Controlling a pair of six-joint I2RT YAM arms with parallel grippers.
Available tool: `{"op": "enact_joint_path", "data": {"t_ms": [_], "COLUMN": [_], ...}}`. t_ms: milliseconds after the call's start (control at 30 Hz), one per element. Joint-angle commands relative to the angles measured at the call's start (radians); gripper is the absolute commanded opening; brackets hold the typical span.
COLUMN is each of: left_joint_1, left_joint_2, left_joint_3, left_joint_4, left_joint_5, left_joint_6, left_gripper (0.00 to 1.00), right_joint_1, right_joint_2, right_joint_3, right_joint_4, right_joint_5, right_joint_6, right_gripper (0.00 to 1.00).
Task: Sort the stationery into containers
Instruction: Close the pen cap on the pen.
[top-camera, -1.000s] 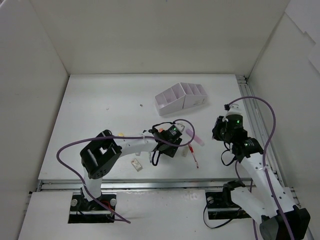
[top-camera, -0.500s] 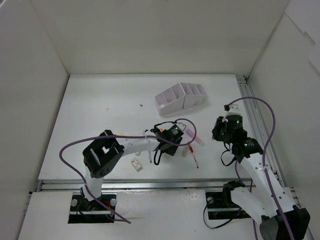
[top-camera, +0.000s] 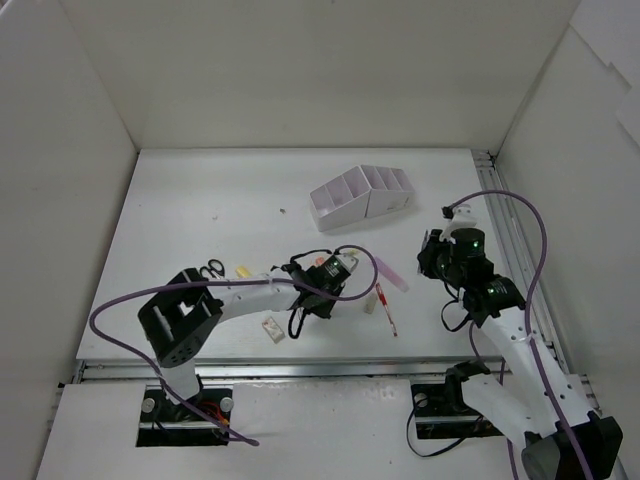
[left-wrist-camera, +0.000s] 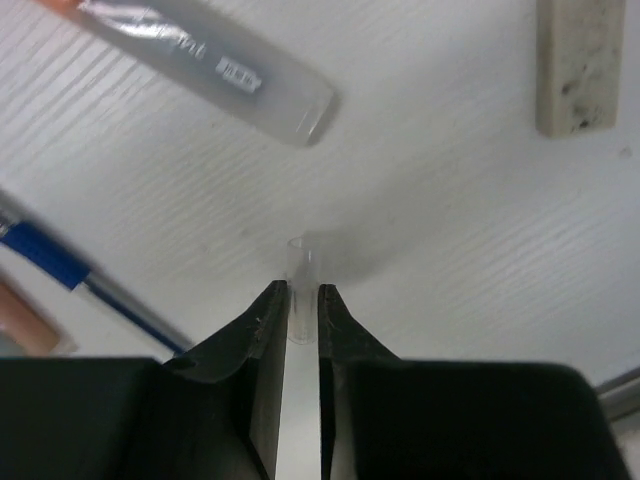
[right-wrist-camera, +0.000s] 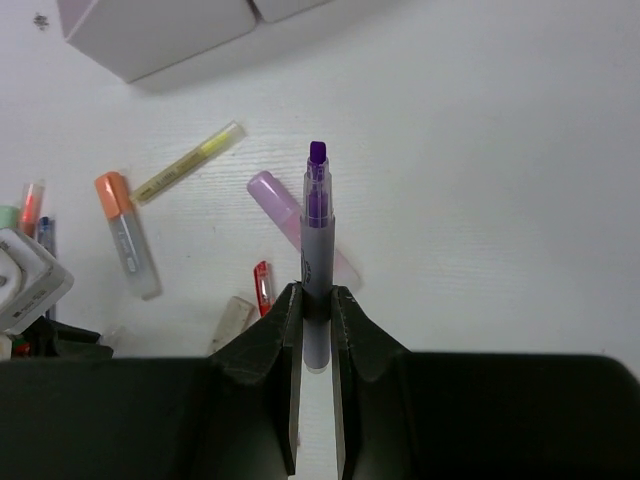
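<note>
Walls (top-camera: 300, 70) of plain white enclose the table (top-camera: 200, 215) and organizer (top-camera: 360, 195).

The left gripper (left-wrist-camera: 301, 298) has its jaws pinched on a thin clear tube (left-wrist-camera: 298, 256), whose tip pokes out over the white desk (left-wrist-camera: 470, 250). Beyond it lie a clear-barrelled marker (left-wrist-camera: 205, 62), a pale eraser (left-wrist-camera: 580, 65) and, off to the left, a blue pen (left-wrist-camera: 62, 266).
</note>
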Motion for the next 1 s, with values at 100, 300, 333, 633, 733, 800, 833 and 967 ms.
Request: {"op": "enact_joint_path", "data": {"t_ms": [100,300,333,633,733,800,833,967], "left_joint_1": [0.089,0.201,0.216,0.348,0.359,0.37,0.38,0.38], "left_joint_2": [-0.25,-0.413,-0.444,-0.562,-0.559,-0.544,-0.536,-0.507], "left_joint_3": [-0.037,-0.009,-0.006,-0.044,-0.043,-0.043,-0.035,-0.034], "left_joint_4": [-0.013,-0.074,-0.079,-0.045,-0.025,-0.022,-0.031,-0.019], "left_joint_5": [0.124,0.261,0.275,0.621,0.671,0.717,0.746,0.824], "left_joint_6": [0.07,0.132,0.132,0.162,0.167,0.17,0.181,0.179], "left_gripper": [0.0,0.0,0.0,0.02,0.02,0.02,0.01,0.0], "right_joint_1": [0.063,0.116,0.122,0.163,0.212,0.257,0.278,0.34], "right_joint_2": [0.059,0.206,0.215,0.376,0.427,0.441,0.448,0.45], "right_joint_3": [0.101,0.296,0.323,0.543,0.599,0.578,0.567,0.521], "right_joint_4": [0.262,0.181,0.159,-0.098,-0.226,-0.248,-0.254,-0.254], "right_joint_5": [-0.193,-0.498,-0.556,-0.664,-0.57,-0.505,-0.439,-0.327], "right_joint_6": [-0.247,-0.884,-0.989,-1.606,-1.797,-1.913,-1.942,-2.05], "right_gripper": [0.0,0.01,0.01,0.0,0.0,0.0,0.0,0.0]}}
